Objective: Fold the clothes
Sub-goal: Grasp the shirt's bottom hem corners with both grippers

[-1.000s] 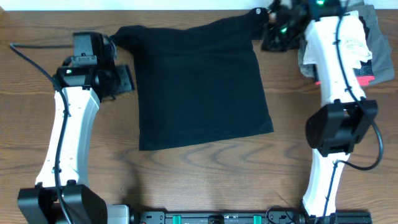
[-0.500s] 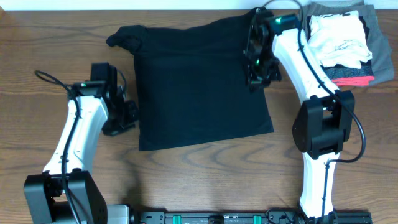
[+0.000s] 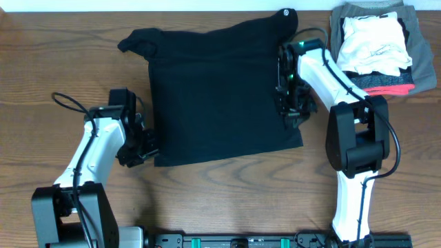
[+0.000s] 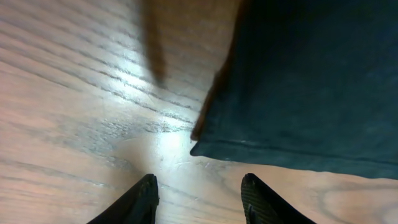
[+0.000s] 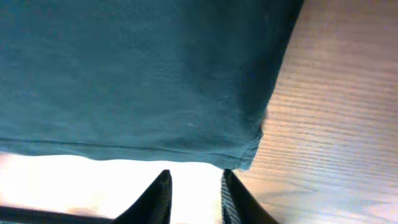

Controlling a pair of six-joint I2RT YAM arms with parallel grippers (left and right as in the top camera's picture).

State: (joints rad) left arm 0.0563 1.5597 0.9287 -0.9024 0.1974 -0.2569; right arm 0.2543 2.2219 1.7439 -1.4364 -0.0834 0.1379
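I judge the shirt (image 3: 220, 96) only part-folded, left claw (image 4: 199, 186) and right claw (image 5: 196, 180) spread, empty, near its lower corners.

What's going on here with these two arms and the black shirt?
Two robot arms are folding a black T-shirt lying on a wooden table. The left arm has its jaws open at the shirt's near left corner, the right arm has them slightly open by the near right corner. Neither holds the cloth. Folded garments sit stacked at the far right.
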